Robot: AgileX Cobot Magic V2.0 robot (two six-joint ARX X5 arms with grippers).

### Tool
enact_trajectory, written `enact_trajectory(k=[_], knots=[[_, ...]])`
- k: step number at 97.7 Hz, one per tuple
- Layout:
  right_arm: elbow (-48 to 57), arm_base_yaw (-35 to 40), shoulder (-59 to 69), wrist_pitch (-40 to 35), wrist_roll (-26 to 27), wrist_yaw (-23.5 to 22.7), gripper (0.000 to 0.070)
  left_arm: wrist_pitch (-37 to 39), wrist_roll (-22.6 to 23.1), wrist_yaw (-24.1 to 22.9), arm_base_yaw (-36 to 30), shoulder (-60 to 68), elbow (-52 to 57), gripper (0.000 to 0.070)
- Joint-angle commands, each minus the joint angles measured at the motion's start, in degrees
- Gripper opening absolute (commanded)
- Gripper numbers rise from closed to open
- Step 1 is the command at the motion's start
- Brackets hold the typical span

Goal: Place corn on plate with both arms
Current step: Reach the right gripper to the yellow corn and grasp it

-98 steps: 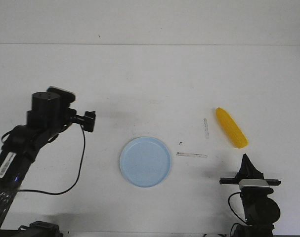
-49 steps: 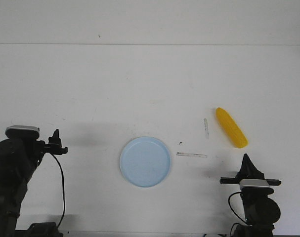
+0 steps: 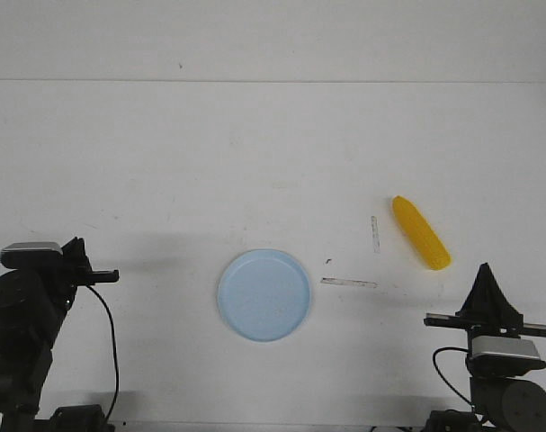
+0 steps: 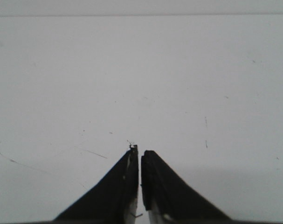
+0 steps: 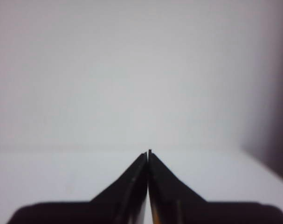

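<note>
We keep both fingers clenched on nothing; the corn (image 3: 421, 232) lies right of the plate (image 3: 264, 294), because no grasp has begun.

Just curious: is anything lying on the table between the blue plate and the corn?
Yes: in the front view, two thin pale strips lie between the plate and corn.
</note>
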Motion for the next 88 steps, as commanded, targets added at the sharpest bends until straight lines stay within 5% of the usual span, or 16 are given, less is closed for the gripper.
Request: enact_trajectory(k=[1, 24, 39, 45, 70, 88], knots=[[5.92, 0.02, 4.74, -0.44, 0.94, -0.59, 0.0009, 0.96, -1.16, -0.22, 0.04, 0.24, 0.28, 0.0000], [29.42, 0.02, 26.56, -13.57, 0.61, -3.32, 0.0042, 0.87, -1.22, -2.75, -2.32, 0.24, 0.28, 0.0000], [41.81, 0.00, 38.75, -20.31, 0.48, -5.18, 0.0394, 0.66, -1.22, -2.93, -3.61, 0.24, 0.28, 0.0000], [45.44, 0.00, 43.17, -22.75, 0.42, -6.60, 0.0474, 0.66, -1.22, -2.91, -3.87, 0.24, 0.28, 0.0000], [50.16, 0.00, 57.42, -30.36, -5.79, -12.79, 0.0485, 0.66, -0.98, -2.93, -4.31, 0.24, 0.28, 0.0000], [50.16, -0.02, 67.04, -37.51, -15.23, -12.07, 0.0511, 0.57, -1.01, -2.93, -4.31, 0.24, 0.28, 0.0000]])
